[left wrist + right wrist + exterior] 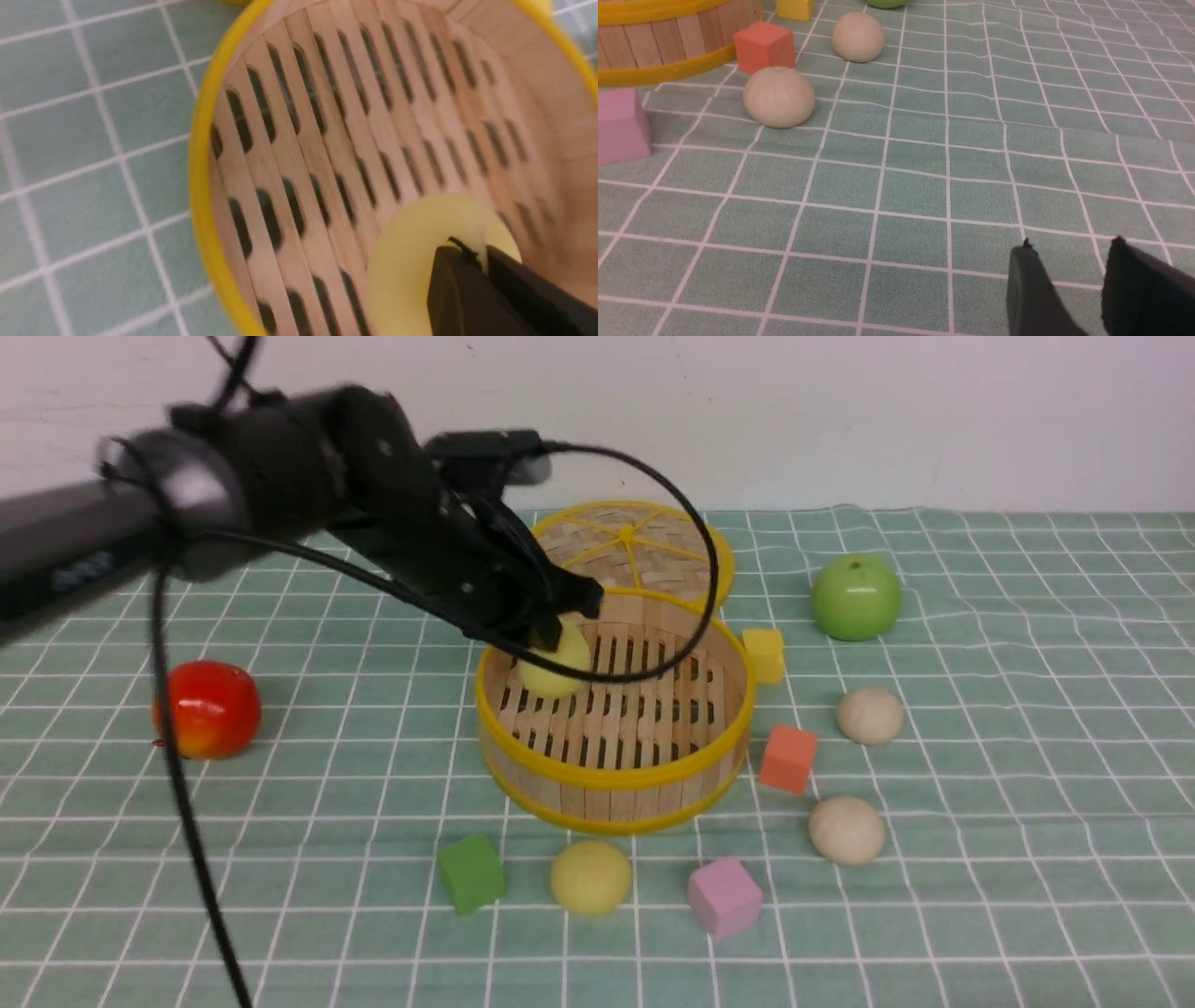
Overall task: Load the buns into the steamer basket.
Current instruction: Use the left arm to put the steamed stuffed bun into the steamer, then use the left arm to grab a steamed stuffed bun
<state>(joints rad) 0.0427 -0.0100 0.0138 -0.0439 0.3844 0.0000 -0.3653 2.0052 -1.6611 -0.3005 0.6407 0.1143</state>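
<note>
Well forward, left arm [280,467] aslant over steamer basket [611,782], claw [551,633] closed above yellow bun [553,678].

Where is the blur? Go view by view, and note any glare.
Front view: the left arm is motion-smeared, while the basket and cloth are fairly sharp. Left wrist view: soft and smeared throughout, the basket slats most of all. Right wrist view: crisp on the near beige bun. Light is even in all three views, with faint shadows and no strong glare.

Plain white wall [840,411] behind green tablecloth [1027,896] (white grid, slightly wrinkled)
</note>
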